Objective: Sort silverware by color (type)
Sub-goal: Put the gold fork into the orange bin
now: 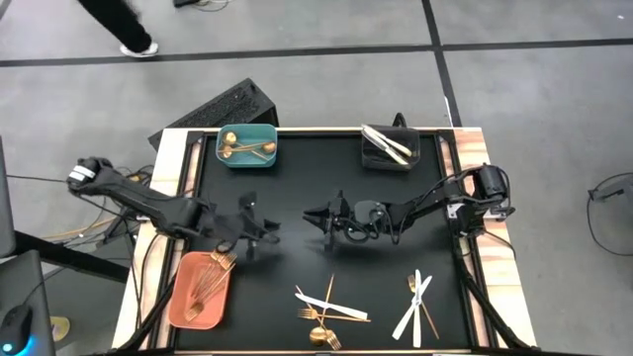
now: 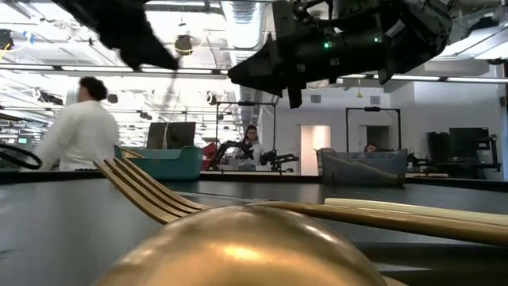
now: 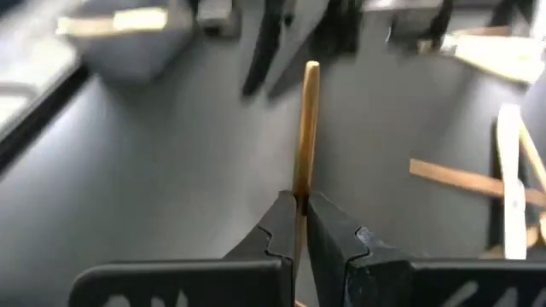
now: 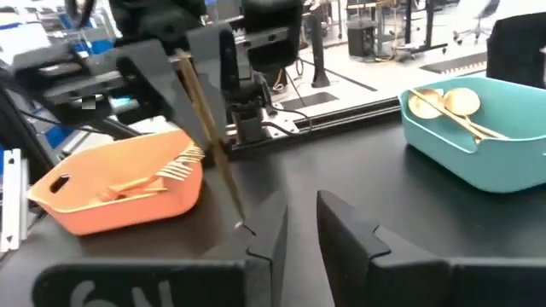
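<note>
Silverware sits in three bins: three gold spoons [image 1: 240,148] in the teal bin [image 1: 247,145], several gold forks [image 1: 212,272] in the salmon bin [image 1: 199,289], cream knives [image 1: 388,144] in the dark bin [image 1: 390,148]. Loose pieces [image 1: 331,309] lie in two clusters along the mat's near edge; mid-table is bare. Left gripper [image 3: 299,223] is clamped on a gold stick [image 3: 305,128]. Right gripper [image 4: 300,223], just beside it over the bare centre, has its fingers slightly parted and holds nothing.
</note>
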Controlling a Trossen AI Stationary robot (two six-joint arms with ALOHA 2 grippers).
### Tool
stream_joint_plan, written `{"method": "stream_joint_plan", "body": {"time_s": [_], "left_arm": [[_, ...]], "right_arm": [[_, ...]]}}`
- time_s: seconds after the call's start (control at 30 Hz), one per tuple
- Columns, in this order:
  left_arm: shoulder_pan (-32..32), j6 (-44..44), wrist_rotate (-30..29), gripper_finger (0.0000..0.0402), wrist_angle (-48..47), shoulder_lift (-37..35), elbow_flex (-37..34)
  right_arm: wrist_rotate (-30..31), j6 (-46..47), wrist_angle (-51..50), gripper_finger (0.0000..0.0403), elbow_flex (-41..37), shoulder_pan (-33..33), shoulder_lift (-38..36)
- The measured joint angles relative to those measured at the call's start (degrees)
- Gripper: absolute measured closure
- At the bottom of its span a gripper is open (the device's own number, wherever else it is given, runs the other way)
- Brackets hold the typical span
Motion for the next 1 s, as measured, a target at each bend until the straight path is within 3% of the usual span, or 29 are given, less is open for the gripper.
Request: {"method": "stream_joint_plan", "body": {"time_s": [0.13,0.33,0.53,0.73,1.0], "left_arm": [[-4.3,-3.8,1.3,0.0401,-14.9,-2.5,5.0],[-8.5,-8.1,8.1,0.0401,-34.3,-1.9,17.3],[-9.8,-25.6,10.8,0.0401,-48.5,-1.4,26.8],[-13.3,-43.8,11.6,0.0401,-56.4,-1.4,23.1],[-20.7,-63.3,11.7,0.0381,-52.1,-1.5,11.4]], "right_arm": [[0.0,1.1,-0.4,0.0307,0.0,-0.4,0.0],[0.0,2.4,-1.7,0.0307,0.0,-1.5,0.0],[-0.2,4.2,-2.1,0.0307,0.0,-2.2,0.0],[-0.7,4.5,-6.1,0.0307,0.0,-2.0,0.0],[-0.6,4.5,-7.7,0.0307,0.0,-2.1,0.0]]}}
